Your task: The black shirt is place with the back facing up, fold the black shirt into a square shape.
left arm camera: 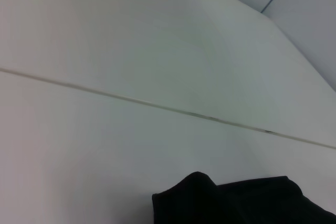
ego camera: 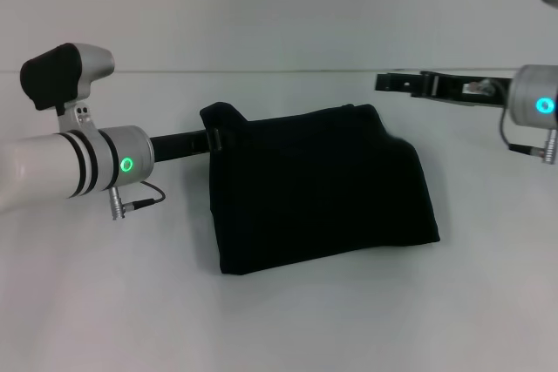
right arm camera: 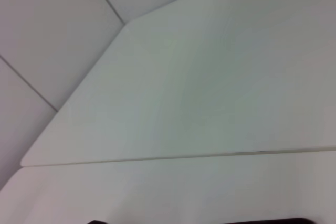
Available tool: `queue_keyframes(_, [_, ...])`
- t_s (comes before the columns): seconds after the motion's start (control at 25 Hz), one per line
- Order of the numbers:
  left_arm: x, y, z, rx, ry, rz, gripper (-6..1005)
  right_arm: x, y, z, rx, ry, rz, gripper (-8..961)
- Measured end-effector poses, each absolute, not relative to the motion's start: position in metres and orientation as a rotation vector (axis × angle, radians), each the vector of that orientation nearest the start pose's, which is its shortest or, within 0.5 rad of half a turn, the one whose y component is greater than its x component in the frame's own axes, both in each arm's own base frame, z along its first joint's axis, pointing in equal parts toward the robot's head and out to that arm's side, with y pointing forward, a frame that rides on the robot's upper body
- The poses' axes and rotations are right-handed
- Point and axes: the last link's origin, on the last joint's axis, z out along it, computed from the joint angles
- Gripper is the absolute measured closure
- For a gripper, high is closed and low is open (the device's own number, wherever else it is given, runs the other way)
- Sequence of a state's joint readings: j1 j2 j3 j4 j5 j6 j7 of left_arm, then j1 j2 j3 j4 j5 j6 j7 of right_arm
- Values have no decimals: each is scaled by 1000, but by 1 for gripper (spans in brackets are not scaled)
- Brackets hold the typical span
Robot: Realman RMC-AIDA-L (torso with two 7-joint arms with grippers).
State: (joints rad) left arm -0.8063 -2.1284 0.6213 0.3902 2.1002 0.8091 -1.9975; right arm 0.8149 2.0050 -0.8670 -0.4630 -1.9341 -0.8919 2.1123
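The black shirt (ego camera: pixel 323 189) lies folded into a rough rectangle in the middle of the white table (ego camera: pixel 279 328). My left gripper (ego camera: pixel 216 139) reaches in from the left at the shirt's far left corner and is shut on the cloth there, which bulges up over it in a small peak. That peak and the shirt's edge show in the left wrist view (left arm camera: pixel 236 203). My right gripper (ego camera: pixel 388 83) hovers off the cloth, beyond the shirt's far right corner and apart from it.
The white table has a thin seam line running across it behind the shirt (left arm camera: pixel 131 100). A pale wall rises behind the table (ego camera: pixel 279 6). Bare table surface lies in front of the shirt and on both sides of it.
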Motion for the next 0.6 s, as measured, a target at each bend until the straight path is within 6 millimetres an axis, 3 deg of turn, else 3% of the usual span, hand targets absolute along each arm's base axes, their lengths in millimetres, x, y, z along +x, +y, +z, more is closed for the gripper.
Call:
queue_keyframes(0.16, [-253, 424, -53, -2064, -1465, -570, 933, 236, 446, 5, -2189, 1358, 585, 103])
queue_keyframes(0.28, [-254, 424, -52, -2060, -1467, -571, 931, 233, 440, 5, -2259, 1328, 592, 176])
queue_keyframes(0.6, [-255, 422, -53, -2051, -1481, -583, 925, 219, 423, -32, -2446, 1199, 514, 356])
